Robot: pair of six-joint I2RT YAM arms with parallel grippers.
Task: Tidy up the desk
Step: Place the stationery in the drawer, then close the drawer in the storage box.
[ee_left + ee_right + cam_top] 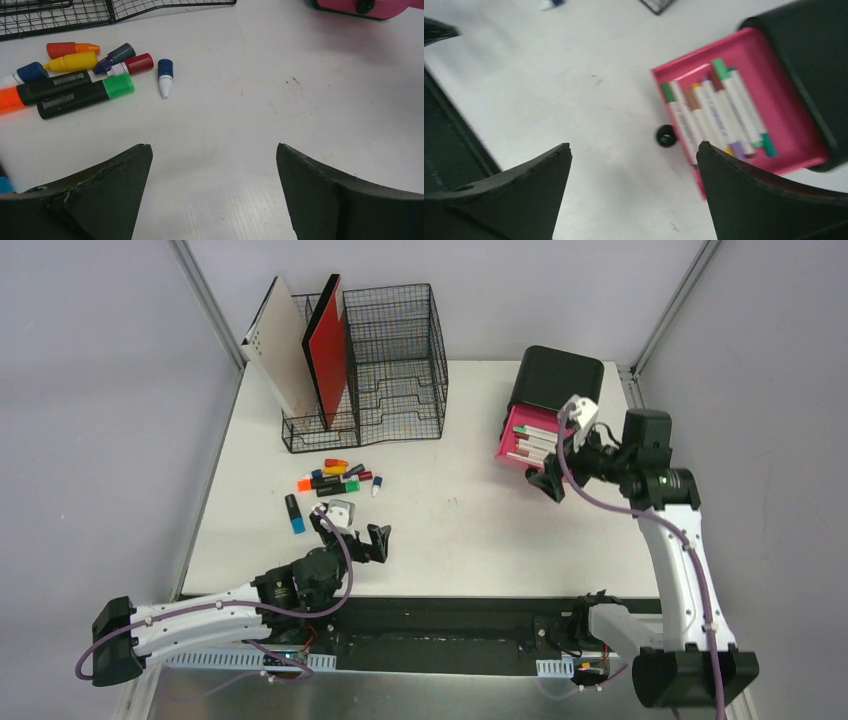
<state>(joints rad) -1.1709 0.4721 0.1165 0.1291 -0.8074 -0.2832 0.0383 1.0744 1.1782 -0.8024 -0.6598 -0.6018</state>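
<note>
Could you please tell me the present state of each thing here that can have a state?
pink drawer, pulled open
drawer markers, lying side by side inside the drawer
wire-mesh organizer, upright, two boards standing at its left end
loose markers, lying in a heap on the desk
left pincer, open, empty
right pincer, open, empty

The white desk [470,530] carried a black wire-mesh organizer [400,370] at upper left, a black box [558,378] with an open pink drawer [508,435] at upper right, and loose markers [335,478] left of centre.
</note>
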